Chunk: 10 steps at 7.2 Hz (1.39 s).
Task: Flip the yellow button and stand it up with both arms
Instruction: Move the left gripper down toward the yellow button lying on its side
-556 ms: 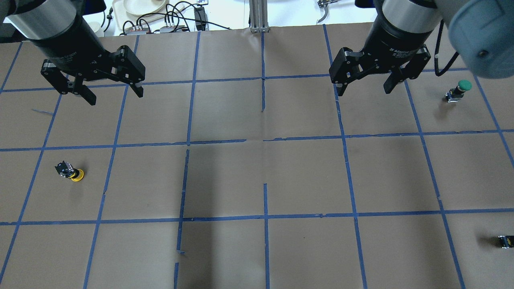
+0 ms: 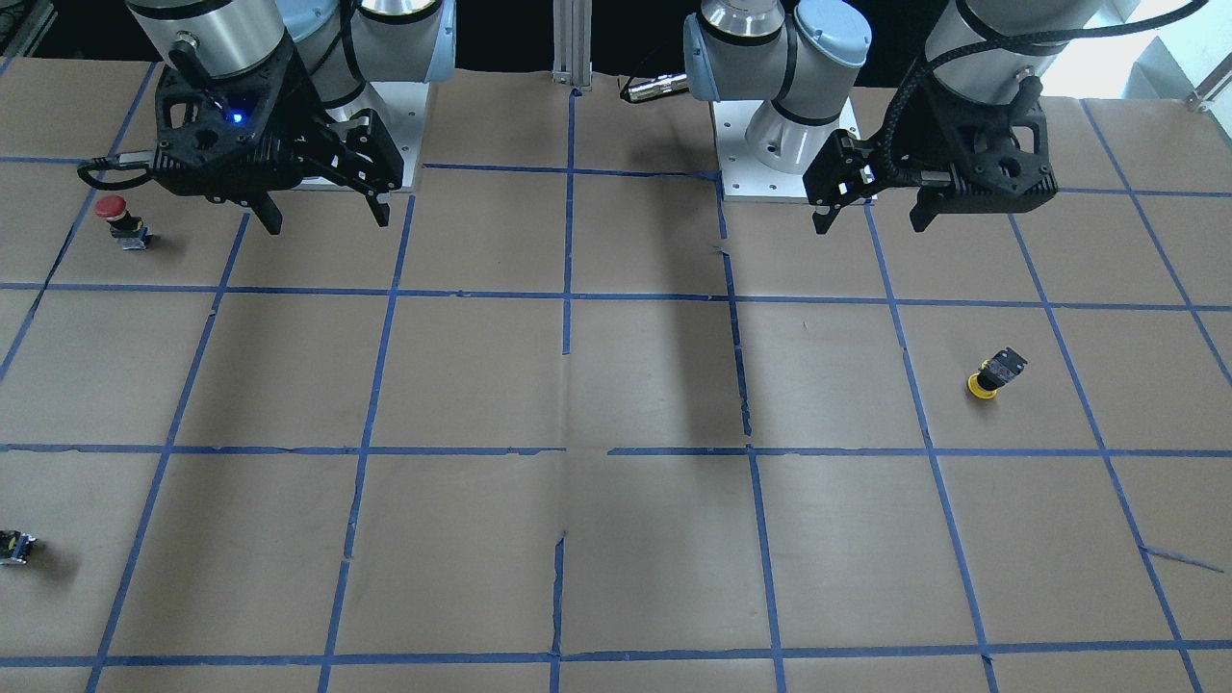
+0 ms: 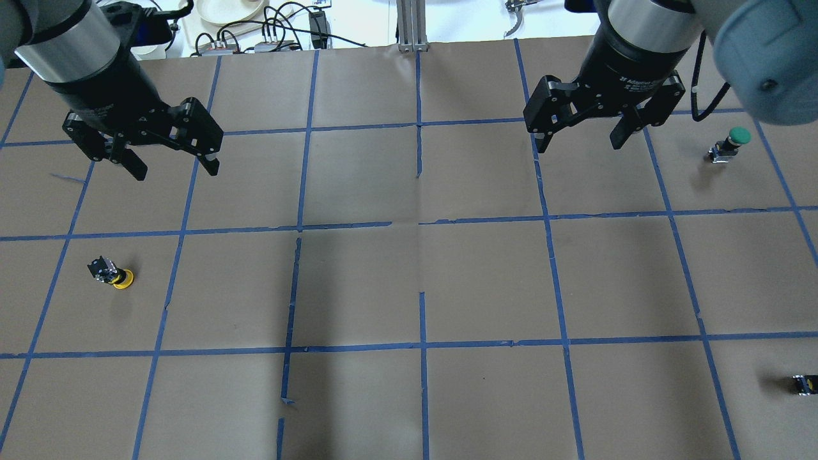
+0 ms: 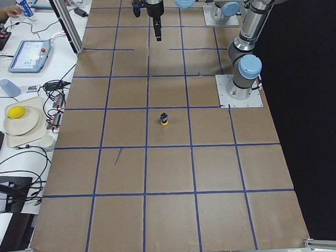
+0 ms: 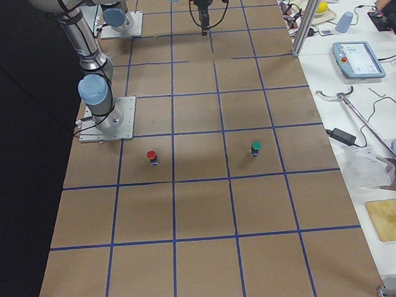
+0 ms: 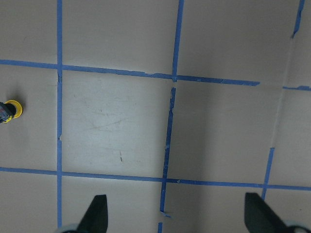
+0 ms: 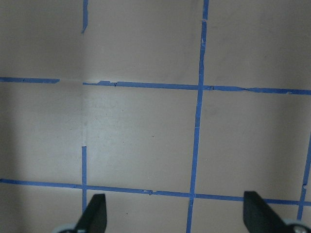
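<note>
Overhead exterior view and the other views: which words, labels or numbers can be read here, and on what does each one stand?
"2F Adaptive": white print on the black body of the right gripper; the rest of the line is too blurred to read.
White print on the body of the left gripper: too blurred to read.
Screen of the tablet on the side bench: too small to read.
Yellow button: no readable marking.

bare brown paper point(image 2: 654, 385) surrounds the yellow button point(image 2: 991, 373), the red button point(image 2: 117, 218) well apart.
</note>
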Tool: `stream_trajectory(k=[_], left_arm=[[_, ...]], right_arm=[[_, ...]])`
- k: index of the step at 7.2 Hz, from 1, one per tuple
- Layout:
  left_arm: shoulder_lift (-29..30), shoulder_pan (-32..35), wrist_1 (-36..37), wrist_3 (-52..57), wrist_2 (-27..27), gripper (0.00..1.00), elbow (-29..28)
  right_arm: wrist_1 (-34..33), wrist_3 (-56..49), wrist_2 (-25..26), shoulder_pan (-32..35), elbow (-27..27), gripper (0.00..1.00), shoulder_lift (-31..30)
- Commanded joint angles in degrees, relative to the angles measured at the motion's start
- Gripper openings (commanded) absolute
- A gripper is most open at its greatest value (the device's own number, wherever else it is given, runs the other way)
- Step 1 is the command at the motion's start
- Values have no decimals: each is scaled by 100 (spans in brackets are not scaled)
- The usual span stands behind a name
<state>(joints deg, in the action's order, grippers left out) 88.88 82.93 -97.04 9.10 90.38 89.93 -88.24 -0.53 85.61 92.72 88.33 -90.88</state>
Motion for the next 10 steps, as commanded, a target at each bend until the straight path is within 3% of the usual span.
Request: stream_trajectory(k=[1,3,7,8,10], left_arm=[[-20,-661,751,1649,199,99,715],[67,-1346,1308,3089,225,99,1200],[454,-2797,3984,6404,182,99,2762],[568,-2878,4487,6811,164,99,2862],[1024,-3132,4554,6885,51,99,2810]], right_arm=[[0,0,0,0,0,100,0],[0,0,0,0,0,100,0],[0,0,0,0,0,100,0],[0,0,0,0,0,100,0],[0,0,0,0,0,100,0]])
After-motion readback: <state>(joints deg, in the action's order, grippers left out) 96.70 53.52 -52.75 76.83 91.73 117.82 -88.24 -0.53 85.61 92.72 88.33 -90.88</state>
